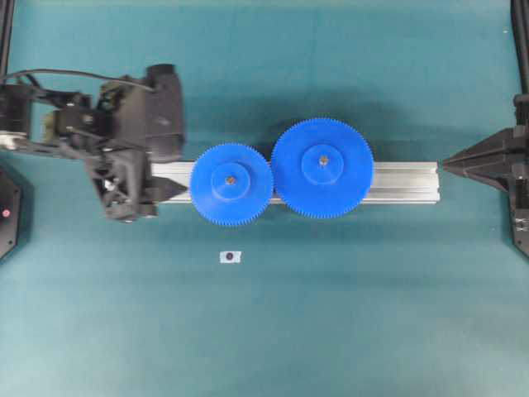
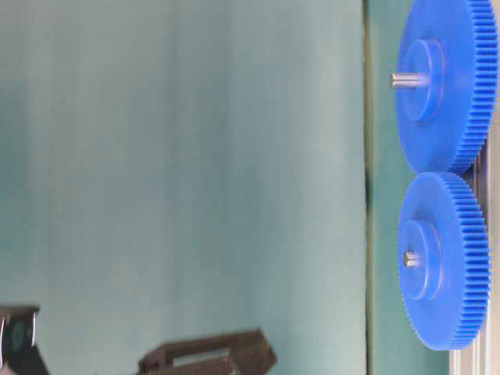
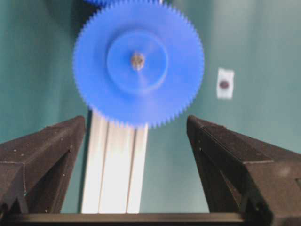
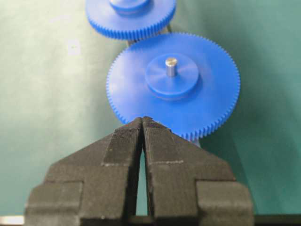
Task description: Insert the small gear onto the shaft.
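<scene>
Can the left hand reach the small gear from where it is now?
Probably yes. The left hand is open and faces the small gear along the rail, with nothing between them. The gear already sits on the shaft.

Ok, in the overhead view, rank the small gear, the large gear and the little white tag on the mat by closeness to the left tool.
1. small gear, on the rail just beside the left tool.
2. white tag, on the mat below the small gear.
3. large gear, farther along the rail.
</scene>
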